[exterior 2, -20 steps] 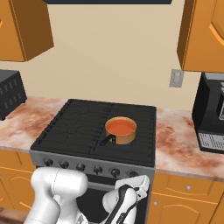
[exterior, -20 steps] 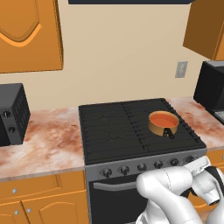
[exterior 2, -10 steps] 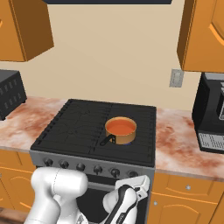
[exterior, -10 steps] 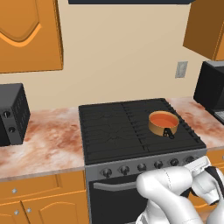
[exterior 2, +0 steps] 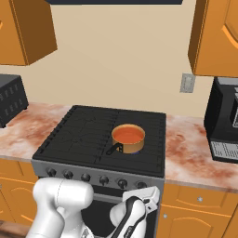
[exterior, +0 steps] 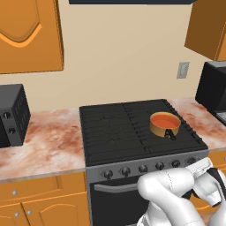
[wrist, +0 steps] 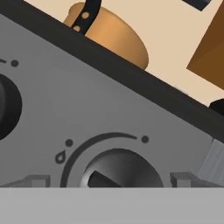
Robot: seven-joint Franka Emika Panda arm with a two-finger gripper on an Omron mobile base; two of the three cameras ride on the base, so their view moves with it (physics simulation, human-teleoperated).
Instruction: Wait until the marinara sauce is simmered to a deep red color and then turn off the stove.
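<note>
The marinara sauce (exterior: pixel 164 120) (exterior 2: pixel 128 135) is a flat orange-red surface in a small tan saucepan (exterior: pixel 165 127) (exterior 2: pixel 128 142) with a short black handle, standing on the right front part of the black stove (exterior: pixel 114 132) (exterior 2: pixel 83 135). My gripper (exterior: pixel 197 164) (exterior 2: pixel 149 195) (wrist: pixel 109 179) is pressed up to the right end of the stove's grey knob panel. It is open. Its fingertips (wrist: pixel 33 179) stand on either side of a black knob (wrist: pixel 120 168) with a gap on both sides. The saucepan (wrist: pixel 111 33) rises beyond the panel's top edge in the hand view.
A row of black knobs (exterior: pixel 142 168) (exterior 2: pixel 85 177) runs along the panel above the oven door handle (exterior: pixel 112 186). A black boxy appliance (exterior: pixel 11 114) sits on the left counter. A dark coffee machine (exterior 2: pixel 225 121) stands on the right counter. Orange cabinets hang above.
</note>
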